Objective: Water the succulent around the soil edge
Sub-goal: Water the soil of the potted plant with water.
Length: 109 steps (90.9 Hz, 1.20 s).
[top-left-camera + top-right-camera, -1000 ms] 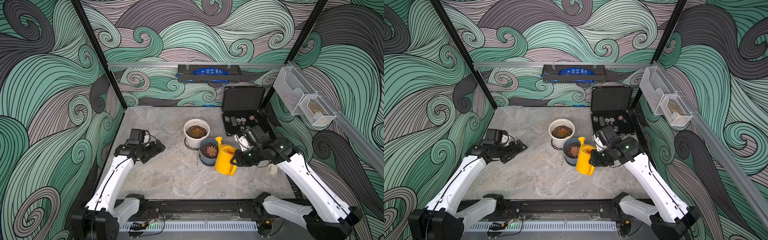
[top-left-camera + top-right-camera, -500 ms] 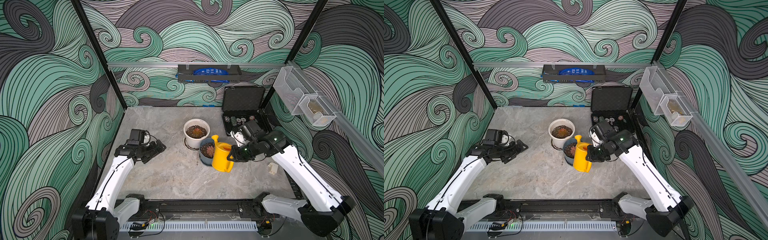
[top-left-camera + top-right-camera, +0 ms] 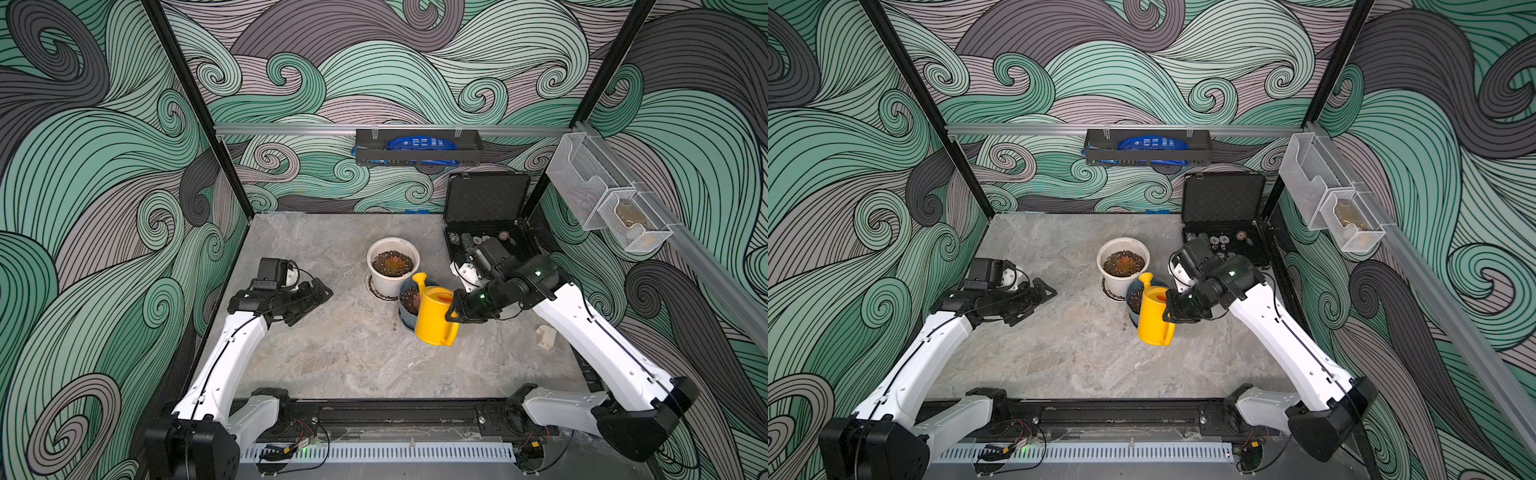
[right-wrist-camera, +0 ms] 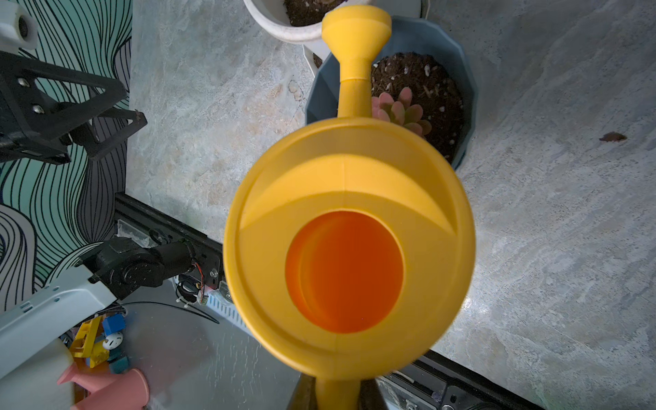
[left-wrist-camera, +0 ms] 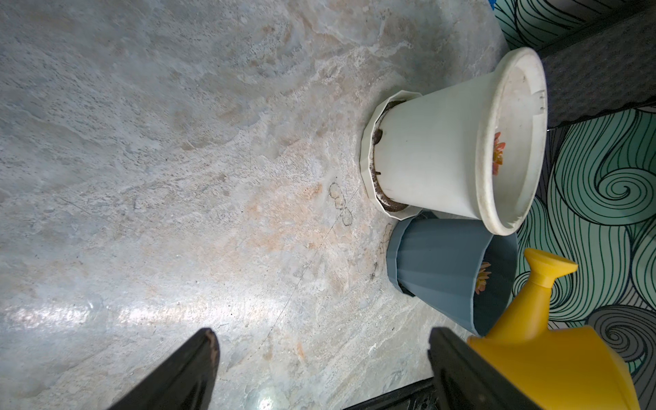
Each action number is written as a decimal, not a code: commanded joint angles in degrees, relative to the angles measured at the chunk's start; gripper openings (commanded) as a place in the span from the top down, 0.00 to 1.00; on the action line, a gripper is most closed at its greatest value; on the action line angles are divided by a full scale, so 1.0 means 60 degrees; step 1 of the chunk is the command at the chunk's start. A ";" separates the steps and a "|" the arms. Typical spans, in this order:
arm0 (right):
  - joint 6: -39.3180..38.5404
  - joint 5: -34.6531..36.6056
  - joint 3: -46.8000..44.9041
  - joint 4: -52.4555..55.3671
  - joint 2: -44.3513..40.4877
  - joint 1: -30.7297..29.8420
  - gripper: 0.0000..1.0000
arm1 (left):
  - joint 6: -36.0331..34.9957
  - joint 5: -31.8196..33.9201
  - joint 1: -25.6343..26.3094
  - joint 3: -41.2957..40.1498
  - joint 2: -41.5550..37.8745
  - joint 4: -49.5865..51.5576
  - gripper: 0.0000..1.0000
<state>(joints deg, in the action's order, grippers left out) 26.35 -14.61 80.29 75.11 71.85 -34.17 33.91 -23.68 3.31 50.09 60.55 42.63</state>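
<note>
The succulent (image 4: 401, 110), a small pale pink rosette, sits in a blue-grey pot (image 4: 468, 88) ringed by dark soil edge (image 4: 426, 81). In both top views the pot (image 3: 405, 297) (image 3: 1131, 297) is partly hidden behind a yellow watering can (image 3: 434, 318) (image 3: 1154, 320). My right gripper (image 3: 453, 312) (image 4: 335, 394) is shut on the can's handle. The spout (image 4: 356, 25) reaches over the pot beside the rosette, its head above the rim nearest the white pot. My left gripper (image 3: 320, 296) (image 5: 319, 337) hangs open and empty to the left, above the table.
A taller white pot (image 3: 392, 266) (image 5: 443, 142) with a red-green rosette stands on a saucer, touching the blue-grey pot at the back. An open black case (image 3: 486, 216) fills the back right corner. A small white piece (image 3: 545, 336) lies under my right arm.
My right arm has carried the watering can left and over the blue-grey pot, so the spout now hangs above it. The left arm has not moved.
</note>
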 commanded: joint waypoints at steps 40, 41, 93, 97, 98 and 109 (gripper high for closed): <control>0.0685 0.0003 -0.0189 -0.0253 -0.0341 -0.1006 1.00 | -0.0100 -0.0389 -0.0118 -0.0085 0.0166 -0.0125 0.05; 0.0696 0.0011 -0.0208 -0.0234 -0.0372 -0.1024 1.00 | -0.0100 -0.0396 -0.0130 -0.0085 0.0171 -0.0129 0.05; 0.1438 -0.0216 -0.0836 -0.0007 -0.1295 -0.1917 1.00 | -0.0100 -0.0446 -0.0136 -0.0122 0.0118 -0.0173 0.05; 0.1439 -0.0204 -0.0868 -0.0001 -0.1303 -0.1941 1.00 | -0.0100 -0.0447 -0.0131 -0.0126 0.0107 -0.0171 0.05; 0.1439 -0.0203 -0.0870 -0.0005 -0.1300 -0.1938 1.00 | -0.0100 -0.0447 -0.0129 -0.0128 0.0105 -0.0166 0.05; 0.1438 -0.0126 -0.1066 0.0021 -0.1398 -0.1925 1.00 | -0.0100 -0.0448 -0.0140 -0.0124 0.0074 -0.0162 0.05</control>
<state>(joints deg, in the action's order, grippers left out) 34.37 -15.14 74.65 75.53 64.73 -45.47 33.89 -25.36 2.79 49.65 61.43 42.30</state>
